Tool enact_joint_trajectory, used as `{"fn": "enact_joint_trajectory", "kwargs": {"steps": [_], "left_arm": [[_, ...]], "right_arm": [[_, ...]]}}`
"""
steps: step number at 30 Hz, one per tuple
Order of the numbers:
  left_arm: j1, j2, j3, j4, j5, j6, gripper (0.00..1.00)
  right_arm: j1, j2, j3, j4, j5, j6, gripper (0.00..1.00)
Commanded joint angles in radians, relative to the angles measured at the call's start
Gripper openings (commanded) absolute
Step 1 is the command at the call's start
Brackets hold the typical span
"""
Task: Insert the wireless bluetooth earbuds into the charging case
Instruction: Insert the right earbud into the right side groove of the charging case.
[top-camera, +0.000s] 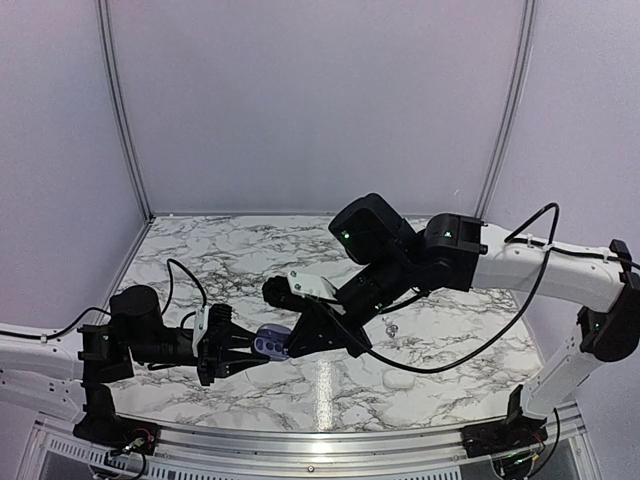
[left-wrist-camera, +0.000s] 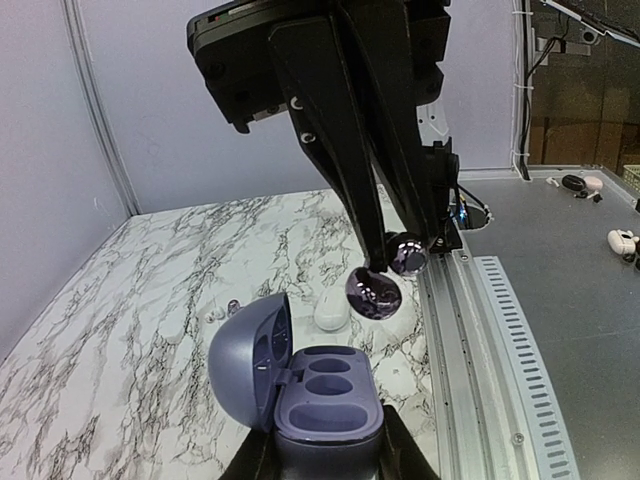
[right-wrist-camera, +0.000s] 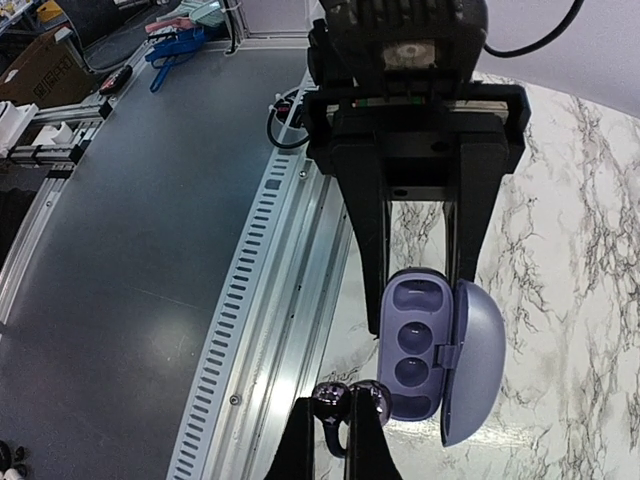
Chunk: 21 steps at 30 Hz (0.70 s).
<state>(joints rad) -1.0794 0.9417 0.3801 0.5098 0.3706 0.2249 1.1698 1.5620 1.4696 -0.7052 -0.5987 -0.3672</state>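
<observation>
Entry, charging case (left-wrist-camera: 328, 408): lid (left-wrist-camera: 245, 350) open, both wells (left-wrist-camera: 330, 385) empty, clamped in my left tool (top-camera: 232, 352).

Entry, earbud (left-wrist-camera: 373, 292): pinched in my closed right tool (right-wrist-camera: 335, 440), just above the case.

Seated: none. By my judgement, every insertion remains.

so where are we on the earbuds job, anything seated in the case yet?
Done: the charging case is open, lid up, clamped in the left gripper. In hand: the right gripper is shut on a dark earbud, hanging close to the case. Left: both pockets look empty, so no bud is seated yet.
</observation>
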Motion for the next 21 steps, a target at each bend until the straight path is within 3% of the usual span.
{"fn": "enact_joint_trajectory", "kwargs": {"steps": [1, 15, 21], "left_arm": [[-0.002, -0.016, 0.036, -0.001, 0.022, -0.008, 0.00], [-0.002, -0.023, 0.031, -0.001, -0.016, -0.009, 0.00], [-0.002, -0.030, 0.028, -0.001, -0.037, -0.013, 0.00]], "right_arm": [[0.007, 0.016, 0.034, -0.002, 0.029, 0.017, 0.00], [0.007, 0.035, 0.059, -0.008, 0.173, 0.095, 0.00], [0.007, 0.044, 0.067, -0.028, 0.158, 0.093, 0.00]]}}
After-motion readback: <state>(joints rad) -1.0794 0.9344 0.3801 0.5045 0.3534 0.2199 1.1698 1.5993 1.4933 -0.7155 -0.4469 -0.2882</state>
